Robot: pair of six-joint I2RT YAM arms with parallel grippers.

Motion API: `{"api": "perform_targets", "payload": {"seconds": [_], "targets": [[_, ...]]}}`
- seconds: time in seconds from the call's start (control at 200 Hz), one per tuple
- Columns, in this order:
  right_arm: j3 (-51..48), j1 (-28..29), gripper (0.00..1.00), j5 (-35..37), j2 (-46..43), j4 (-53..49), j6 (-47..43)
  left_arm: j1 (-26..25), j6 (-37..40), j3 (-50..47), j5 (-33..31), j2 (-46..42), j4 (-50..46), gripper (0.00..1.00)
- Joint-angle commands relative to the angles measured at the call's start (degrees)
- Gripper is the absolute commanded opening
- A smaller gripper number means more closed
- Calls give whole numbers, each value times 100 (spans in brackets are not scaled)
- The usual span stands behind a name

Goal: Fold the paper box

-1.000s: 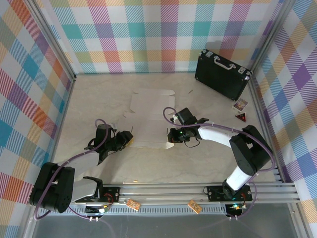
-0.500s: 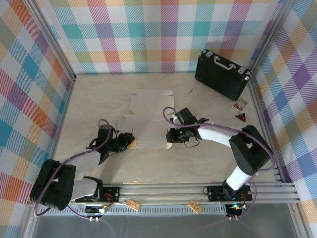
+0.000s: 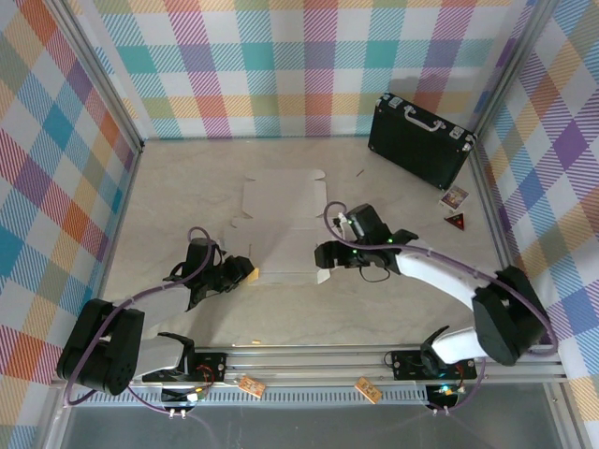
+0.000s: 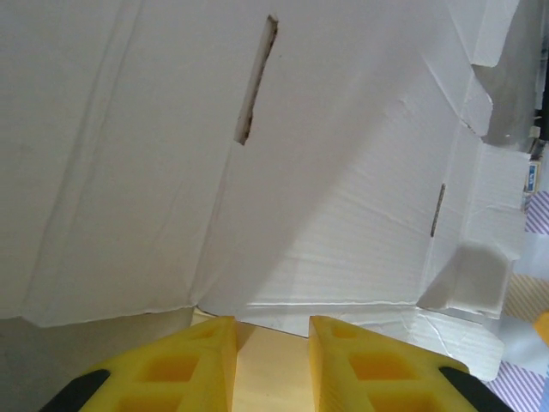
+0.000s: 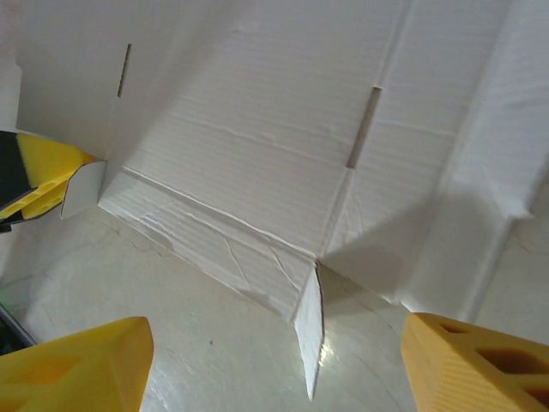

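Mid-frame on beige marbled table (image 3: 402,201), plaid walls (image 3: 281,65) behind: white box (image 3: 281,220) between wide-spread right gripper (image 3: 323,255) and left gripper (image 3: 245,271), grip unclear.

A black briefcase (image 3: 418,140) stood at the upper right of the beige bench (image 3: 187,187). Just below it, by the right wall, lay a small card (image 3: 454,197) and a red triangular piece (image 3: 455,221).
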Motion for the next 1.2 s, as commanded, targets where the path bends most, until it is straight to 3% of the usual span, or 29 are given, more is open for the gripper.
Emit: {"api": "perform_targets", "payload": {"seconds": [0.0,0.2,0.435,0.665,0.99,1.11,1.195], "targets": [[-223,-84,76,260,-386,-442,-9,-42,186,-36,-144,-203,-347,28],[-459,-39,64,-586,-81,-245,140,-42,260,-27,-199,-381,-547,28],[64,458,62,-289,840,-128,442,-42,287,-81,-273,-494,-613,28],[452,487,45,-72,1385,-134,566,-42,331,-88,-300,-469,-655,27],[695,488,8,233,1511,-274,582,-42,329,-40,-274,-620,-668,27],[765,478,1,240,1299,-366,557,-38,340,96,-269,-771,-872,28],[822,465,0,314,1109,-475,506,-42,409,246,-339,-1046,-1208,34]]}}
